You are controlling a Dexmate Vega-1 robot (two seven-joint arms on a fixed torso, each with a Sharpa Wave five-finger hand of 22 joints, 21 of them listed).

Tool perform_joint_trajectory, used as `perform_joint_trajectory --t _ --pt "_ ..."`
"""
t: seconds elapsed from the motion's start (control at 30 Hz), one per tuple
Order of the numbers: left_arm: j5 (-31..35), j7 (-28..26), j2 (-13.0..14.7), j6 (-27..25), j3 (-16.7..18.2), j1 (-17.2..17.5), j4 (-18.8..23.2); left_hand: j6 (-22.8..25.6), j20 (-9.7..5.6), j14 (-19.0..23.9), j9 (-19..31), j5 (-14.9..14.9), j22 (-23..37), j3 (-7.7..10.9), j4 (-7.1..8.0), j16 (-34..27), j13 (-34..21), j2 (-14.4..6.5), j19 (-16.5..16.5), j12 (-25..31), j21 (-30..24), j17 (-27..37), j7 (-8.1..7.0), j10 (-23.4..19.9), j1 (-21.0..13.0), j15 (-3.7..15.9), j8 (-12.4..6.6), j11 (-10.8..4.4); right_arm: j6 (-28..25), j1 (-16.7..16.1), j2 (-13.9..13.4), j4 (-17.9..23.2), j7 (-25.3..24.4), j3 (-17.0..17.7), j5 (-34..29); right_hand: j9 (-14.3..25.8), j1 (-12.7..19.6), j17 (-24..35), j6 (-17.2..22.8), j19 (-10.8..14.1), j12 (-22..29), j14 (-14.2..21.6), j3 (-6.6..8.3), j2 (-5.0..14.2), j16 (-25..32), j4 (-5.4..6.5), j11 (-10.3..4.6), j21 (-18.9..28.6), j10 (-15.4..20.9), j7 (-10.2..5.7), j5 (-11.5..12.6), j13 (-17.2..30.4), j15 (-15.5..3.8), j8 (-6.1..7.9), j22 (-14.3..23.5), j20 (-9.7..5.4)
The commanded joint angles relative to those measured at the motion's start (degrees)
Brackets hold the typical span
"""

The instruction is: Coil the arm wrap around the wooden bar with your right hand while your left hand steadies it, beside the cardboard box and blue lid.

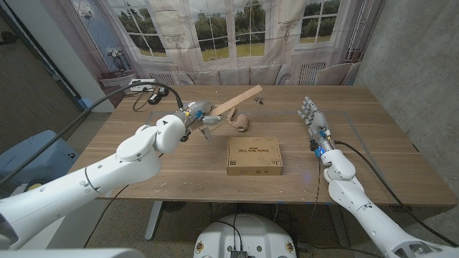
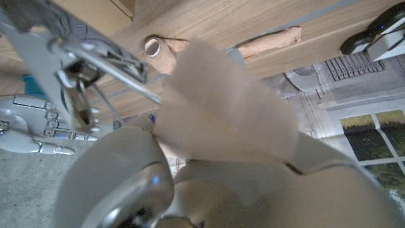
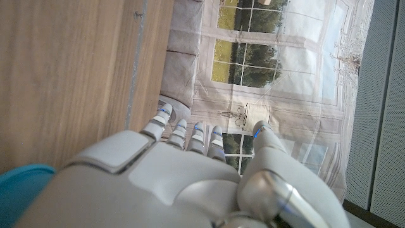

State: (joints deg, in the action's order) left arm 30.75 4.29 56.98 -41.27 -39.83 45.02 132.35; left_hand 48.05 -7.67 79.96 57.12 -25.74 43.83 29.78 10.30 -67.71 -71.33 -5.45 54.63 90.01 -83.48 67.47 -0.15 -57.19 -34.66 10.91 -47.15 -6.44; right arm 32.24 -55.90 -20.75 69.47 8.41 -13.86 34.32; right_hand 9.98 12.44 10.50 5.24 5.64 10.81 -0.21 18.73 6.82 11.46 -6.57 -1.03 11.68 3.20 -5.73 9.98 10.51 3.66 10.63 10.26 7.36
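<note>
Arm wrap, a tan rolled fabric strip (image 1: 239, 123), lies at twelve o'clock of the flat cardboard box (image 1: 254, 155), below the pale wooden bar (image 1: 239, 99). My left hand (image 1: 195, 115) clamps that bar's lower end, tilting it up. My right hand (image 1: 311, 115) waits at three o'clock, fingers apart, holding nothing. I judge a loose grip could let the bar twist. The box sits nearer me than the wrap.
</note>
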Motion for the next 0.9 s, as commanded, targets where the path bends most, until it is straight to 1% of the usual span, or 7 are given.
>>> perform_joint_trajectory --t 0.03,0.13,0.33,0.4,0.53,0.63,0.9 --pt "-2.71 -10.57 -0.54 3.28 8.01 10.42 -0.38 11.29 -3.26 1.73 -0.76 8.08 0.12 4.95 -5.94 -4.06 0.05 -3.13 3.41 0.3 -2.55 -1.27 0.63 -5.38 -4.06 -0.21 -6.2 0.0 -1.42 0.43 -0.58 0.96 -3.12 -1.2 -2.93 0.33 0.42 0.15 0.58 0.45 0.38 0.35 0.22 0.04 0.16 -0.31 0.19 0.18 0.64 0.0 0.3 0.16 -0.02 0.33 0.08 0.13" --pt "-6.62 -9.51 -0.27 5.16 10.54 11.21 -0.85 13.08 -3.47 1.98 -3.07 10.23 0.06 6.78 -8.57 -5.86 0.04 -2.62 3.52 0.13 -3.32 -1.89 0.7 -5.66 -7.02 -0.35 -7.05 0.32 -1.58 0.54 -0.67 1.15 -3.34 -1.37 -3.11 0.33 0.44 0.15 0.59 0.45 0.37 0.38 0.22 0.03 0.16 -0.33 0.18 0.17 0.65 0.0 0.3 0.16 -0.02 0.32 0.08 0.1" --pt "-11.48 -6.72 0.9 7.58 13.33 11.32 -1.75 15.57 -3.63 1.66 -10.21 11.92 -0.64 8.52 -17.75 -10.13 0.12 3.41 3.44 -0.02 -4.74 -3.54 2.84 -6.45 -15.34 0.04 -8.29 0.58 -1.97 0.95 -0.74 1.25 -3.45 -1.8 -3.37 0.33 0.48 0.16 0.67 0.46 0.38 0.41 0.21 0.02 0.16 -0.35 0.21 0.16 0.72 0.01 0.28 0.16 -0.02 0.32 0.08 0.11" --pt "-13.02 -5.9 1.34 8.22 14.25 11.37 -2.04 16.02 -3.63 1.49 -11.61 11.54 0.05 8.93 -18.79 -10.61 0.15 3.68 2.94 -0.12 -5.21 -3.77 3.66 -6.25 -16.94 0.1 -8.23 0.85 -2.13 1.06 -0.75 1.32 -3.55 -1.93 -3.49 0.33 0.47 0.16 0.68 0.43 0.37 0.42 0.21 0.02 0.16 -0.35 0.18 0.15 0.72 -0.01 0.28 0.16 -0.03 0.32 0.08 0.09" --pt "-15.68 -7.41 1.34 10.08 16.86 13.08 -2.72 17.47 -3.61 1.5 -15.38 8.98 0.15 10.56 -19.58 -10.8 0.21 3.9 2.75 -0.09 -5.26 -5.43 5.66 -7.15 -20.1 -0.32 -7.89 1.61 -2.46 1.31 -0.79 1.32 -3.82 -2.29 -3.96 0.33 0.47 0.17 0.67 0.43 0.35 0.42 0.2 0.03 0.16 -0.34 0.13 0.14 0.69 0.0 0.27 0.16 -0.06 0.3 0.08 0.09" --pt "-18.56 -8.6 0.76 11.48 19.61 14.78 -3.55 19.07 -3.62 1.6 -17.43 4.58 1.17 13.24 -17.65 -11.6 0.27 3.2 4.22 -0.05 -5.2 -6.34 6.99 -8.93 -19.45 -0.81 -8.62 1.65 -3.17 1.47 -1.09 1.71 -4.94 -2.8 -5.34 0.33 0.48 0.17 0.72 0.41 0.35 0.36 0.21 0.06 0.13 -0.33 0.1 0.13 0.7 -0.03 0.27 0.16 -0.12 0.31 0.08 0.03" --pt "-27.34 -2.95 1.34 13.62 24.1 14.35 -6.68 20.12 -3.26 1.92 -18.55 -2.87 6.7 17.55 -16.63 -14.82 0.26 4.22 4.7 -0.19 -6.34 -5.98 7.79 -10.72 -18.43 -1.3 -10.9 2.43 -7.72 1.64 -3.93 6.48 -11.85 -5.16 -14.19 0.32 1.46 0.1 0.82 0.63 0.35 0.42 0.8 0.45 0.07 -0.85 -0.12 0.17 0.83 0.02 0.44 0.15 -0.36 0.33 0.05 -0.28"
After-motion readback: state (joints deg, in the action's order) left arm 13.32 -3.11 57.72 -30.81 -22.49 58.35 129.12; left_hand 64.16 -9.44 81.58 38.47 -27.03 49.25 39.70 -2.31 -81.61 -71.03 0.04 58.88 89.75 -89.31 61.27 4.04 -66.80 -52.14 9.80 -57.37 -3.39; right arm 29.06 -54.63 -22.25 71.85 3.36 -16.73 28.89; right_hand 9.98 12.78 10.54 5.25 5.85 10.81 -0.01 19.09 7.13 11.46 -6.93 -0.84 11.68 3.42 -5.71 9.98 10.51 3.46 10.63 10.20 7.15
